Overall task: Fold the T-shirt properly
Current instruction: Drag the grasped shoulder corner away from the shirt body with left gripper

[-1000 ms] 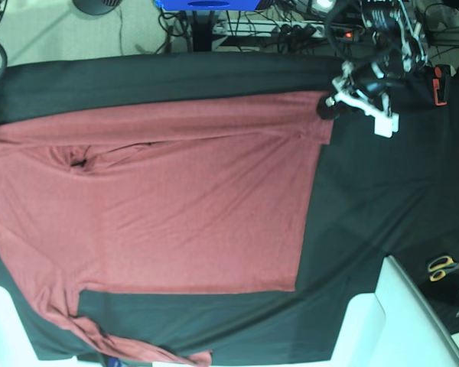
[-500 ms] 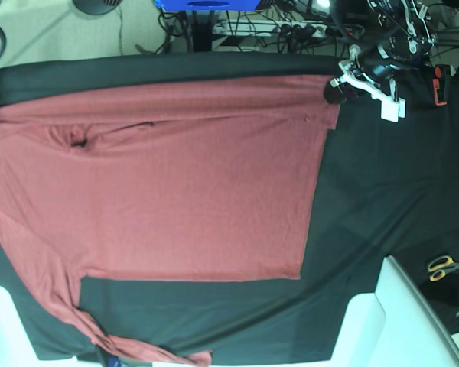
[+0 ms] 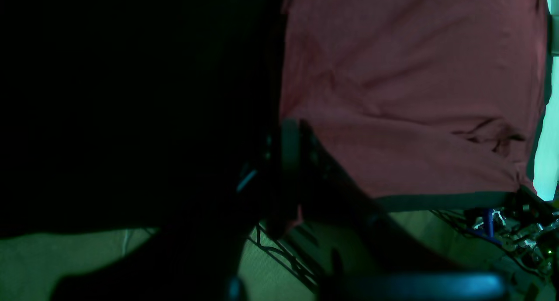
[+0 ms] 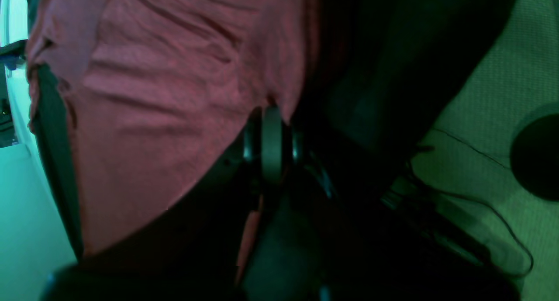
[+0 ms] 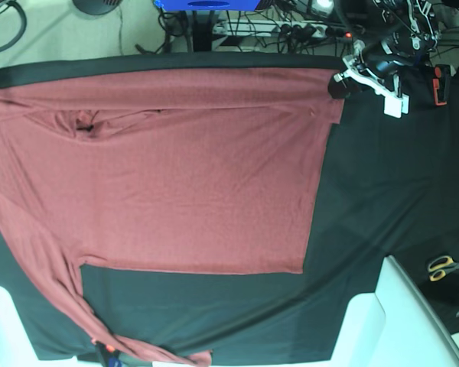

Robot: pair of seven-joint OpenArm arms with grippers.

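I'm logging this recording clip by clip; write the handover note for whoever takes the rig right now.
Left pincer: shut on the T-shirt at its far corner on the base view's right.
Right pincer: its wrist view shows it shut on another edge of the shirt; it is out of frame in the base view.
Shirt: spread nearly flat on the black table cloth, one sleeve trailing toward the near edge.
Scissors lie off to the side.
Done: shirt laid out.
Left: only the far side is folded over; the near sleeve and the rest of the body remain to be folded.
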